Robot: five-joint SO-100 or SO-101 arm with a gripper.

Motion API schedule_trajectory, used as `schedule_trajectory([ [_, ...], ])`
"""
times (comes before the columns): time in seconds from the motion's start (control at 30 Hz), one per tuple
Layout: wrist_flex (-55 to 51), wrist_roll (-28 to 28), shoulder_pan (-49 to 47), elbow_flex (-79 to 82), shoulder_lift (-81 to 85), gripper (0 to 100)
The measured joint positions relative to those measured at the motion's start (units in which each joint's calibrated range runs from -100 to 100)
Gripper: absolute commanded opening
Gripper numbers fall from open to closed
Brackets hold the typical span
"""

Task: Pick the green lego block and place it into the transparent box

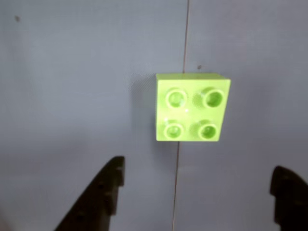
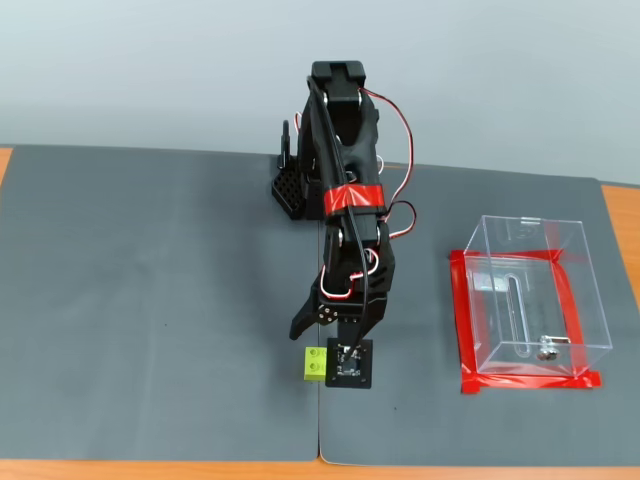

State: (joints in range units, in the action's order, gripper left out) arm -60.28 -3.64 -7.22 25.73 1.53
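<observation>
The green lego block (image 1: 192, 107) is a lime 2x2 brick lying studs-up on the grey mat, right on the seam between two mat pieces. In the wrist view my gripper (image 1: 198, 168) is open, its two dark fingers spread wide at the bottom edge, short of the block and touching nothing. In the fixed view the green lego block (image 2: 314, 363) sits near the front of the mat, and my gripper (image 2: 322, 335) hangs just above and behind it. The transparent box (image 2: 575, 300) stands to the right, apart from the arm, its base edged with red tape.
The arm's black base (image 2: 292, 185) stands at the back of the mat. A seam (image 1: 185, 38) runs between the two grey mat pieces. Orange table edge (image 2: 620, 210) shows beyond the mat on the right and along the front.
</observation>
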Motion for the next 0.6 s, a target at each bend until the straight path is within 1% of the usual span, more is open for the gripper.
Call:
schedule_trajectory([
  [0.2, 0.43, 0.0, 1.4, 0.0, -2.38, 34],
  [0.6, 4.34, 0.0, 0.81, -0.36, -5.1, 34],
])
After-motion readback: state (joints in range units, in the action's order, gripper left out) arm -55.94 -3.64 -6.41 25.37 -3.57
